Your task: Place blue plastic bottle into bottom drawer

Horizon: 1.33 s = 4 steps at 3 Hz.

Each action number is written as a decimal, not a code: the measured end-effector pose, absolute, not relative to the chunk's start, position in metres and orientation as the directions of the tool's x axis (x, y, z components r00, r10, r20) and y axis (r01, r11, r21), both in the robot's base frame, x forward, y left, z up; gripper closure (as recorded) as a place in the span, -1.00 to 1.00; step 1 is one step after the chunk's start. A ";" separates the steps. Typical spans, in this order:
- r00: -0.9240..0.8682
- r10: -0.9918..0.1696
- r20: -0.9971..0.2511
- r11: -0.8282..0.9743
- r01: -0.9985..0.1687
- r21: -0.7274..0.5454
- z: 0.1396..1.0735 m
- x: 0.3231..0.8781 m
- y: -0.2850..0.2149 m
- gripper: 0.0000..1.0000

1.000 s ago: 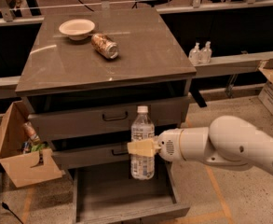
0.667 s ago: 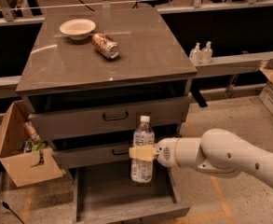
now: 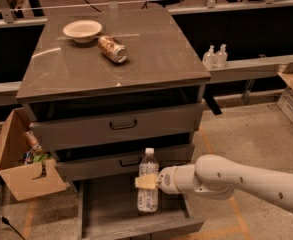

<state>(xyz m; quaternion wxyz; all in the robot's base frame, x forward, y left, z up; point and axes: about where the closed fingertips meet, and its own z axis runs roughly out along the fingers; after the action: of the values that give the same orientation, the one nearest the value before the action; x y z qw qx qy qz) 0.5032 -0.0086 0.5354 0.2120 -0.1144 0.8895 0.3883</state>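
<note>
The blue plastic bottle (image 3: 148,181) is clear with a white cap and a pale label. It stands upright, held over the open bottom drawer (image 3: 131,228), its base low inside the drawer space. My gripper (image 3: 148,182) is shut on the bottle at its middle, reaching in from the right on the white arm (image 3: 236,180). The bottom drawer is pulled out at the foot of the cabinet, below the two upper drawers with black handles.
On the cabinet top (image 3: 151,59) lie a dented can (image 3: 112,49) and a white bowl (image 3: 82,30). Two small pump bottles (image 3: 214,56) stand on a ledge at the right. An open cardboard box (image 3: 23,164) sits on the floor at the left.
The bottle and my gripper have moved down, lower into the open bottom drawer. The bottle stays upright in the grip.
</note>
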 end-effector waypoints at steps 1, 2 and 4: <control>-0.916 -0.063 -0.396 0.699 -0.324 0.637 0.487 0.502 0.000 1.00; -0.918 -0.072 -0.391 0.699 -0.326 0.637 0.483 0.501 0.004 1.00; -0.938 -0.023 -0.347 0.695 -0.264 0.668 0.444 0.499 0.005 1.00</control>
<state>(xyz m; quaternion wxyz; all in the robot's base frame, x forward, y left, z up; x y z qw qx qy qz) 0.4994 0.0049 0.4439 0.1579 -0.0792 0.9070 0.3822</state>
